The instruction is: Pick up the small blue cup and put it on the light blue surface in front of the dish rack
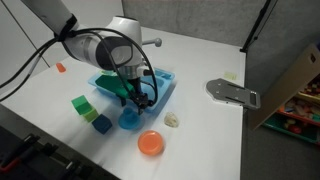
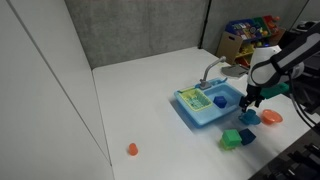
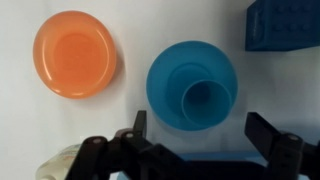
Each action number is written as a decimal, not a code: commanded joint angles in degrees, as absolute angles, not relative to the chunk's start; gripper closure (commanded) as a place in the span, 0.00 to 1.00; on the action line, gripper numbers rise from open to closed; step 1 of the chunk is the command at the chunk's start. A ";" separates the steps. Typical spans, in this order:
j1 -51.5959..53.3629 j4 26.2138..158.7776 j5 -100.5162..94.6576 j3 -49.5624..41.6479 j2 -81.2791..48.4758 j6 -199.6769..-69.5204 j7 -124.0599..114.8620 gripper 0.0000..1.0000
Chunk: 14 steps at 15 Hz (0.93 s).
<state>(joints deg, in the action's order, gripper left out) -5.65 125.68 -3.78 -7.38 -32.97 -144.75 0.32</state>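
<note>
Cup first: the small blue cup appeared to sit off-centre on a round blue plate, under the gripper, whose jaws were spread wider than the plate. Closing like that, I reckoned, could catch the plate's rim instead, or tip the cup.

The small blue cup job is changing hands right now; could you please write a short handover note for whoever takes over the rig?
Gripper: open and empty, hovering over the cup.
Small blue cup: upright on the blue plate, on the table next to the orange dish. It has not been grasped.
Light blue ledge of the toy sink: the cup is not there.
Done: the gripper is lined up above the cup, nothing more.
Left: lower, close on the cup, lift it, carry it to the ledge, release.
</note>
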 commanded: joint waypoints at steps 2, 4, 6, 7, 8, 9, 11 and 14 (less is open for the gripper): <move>-4.95 126.78 -6.98 -7.90 -32.46 -145.76 1.13 0.00; -5.02 126.38 -7.12 -7.38 -32.78 -145.73 1.49 0.00; -5.35 126.04 -6.34 -6.60 -33.09 -145.11 1.91 0.00; -5.44 125.96 -6.26 -6.31 -33.24 -145.05 2.21 0.00; -5.69 125.79 -5.90 -5.91 -33.45 -144.86 2.52 0.00; -5.96 125.54 -5.69 -5.51 -33.72 -144.51 3.11 0.00; -6.41 125.21 -5.25 -4.96 -34.20 -144.18 3.91 0.00; -7.11 124.90 -4.67 -4.42 -34.83 -143.97 4.92 0.00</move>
<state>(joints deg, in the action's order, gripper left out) -5.59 126.00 -5.93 -5.43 -34.13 -144.79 2.46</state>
